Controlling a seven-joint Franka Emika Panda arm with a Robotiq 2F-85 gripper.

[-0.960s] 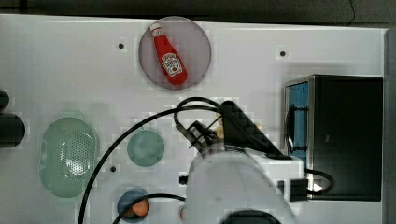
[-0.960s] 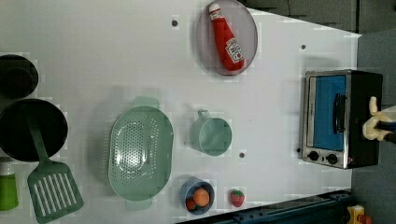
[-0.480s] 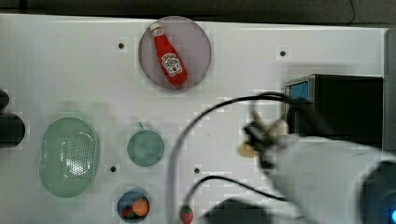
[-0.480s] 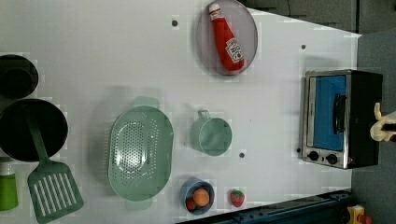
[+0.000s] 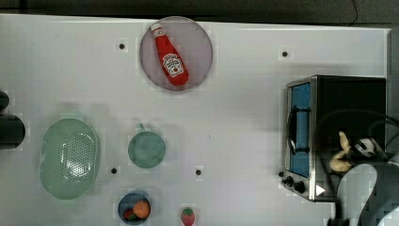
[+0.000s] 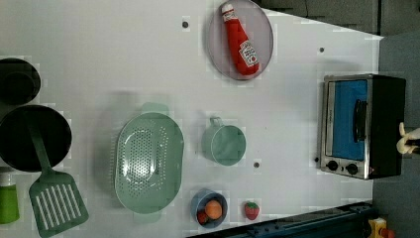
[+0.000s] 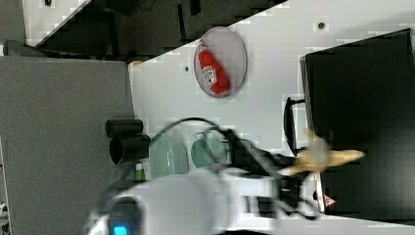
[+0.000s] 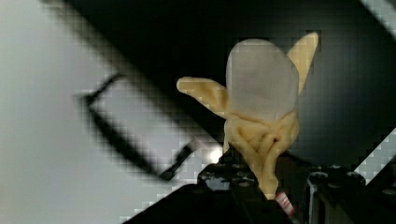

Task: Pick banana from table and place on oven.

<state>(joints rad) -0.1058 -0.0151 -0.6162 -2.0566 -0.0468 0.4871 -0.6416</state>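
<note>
My gripper [image 5: 356, 150] is shut on the banana [image 5: 340, 158], a small pale yellow and cream toy with splayed peel lobes. It hangs over the black top of the oven [image 5: 354, 103], toward the top view's lower right part of it. In the wrist view the banana [image 8: 263, 107] points away from the gripper [image 8: 261, 179], with the oven's dark top [image 8: 163, 37] behind it. In the right view the banana [image 7: 324, 156] is over the oven [image 7: 362, 83] near its front edge. The banana [image 6: 406, 142] peeks past the oven [image 6: 387, 124] in the left view. The white table [image 5: 244, 117] lies below.
A red ketchup bottle [image 5: 169, 62] lies on a round plate [image 5: 200, 47]. A green colander [image 5: 69, 157], a teal cup [image 5: 147, 149], a blue bowl [image 5: 134, 207] of small fruit and a strawberry [image 5: 187, 215] stand on the top view's left half. A black pan [image 6: 29, 139] with a spatula sits at the left view's left.
The arm swept from mid-table to the top view's right, carrying the banana from beside the teal cup to above the oven's top. In the left view the banana shifted slightly.
</note>
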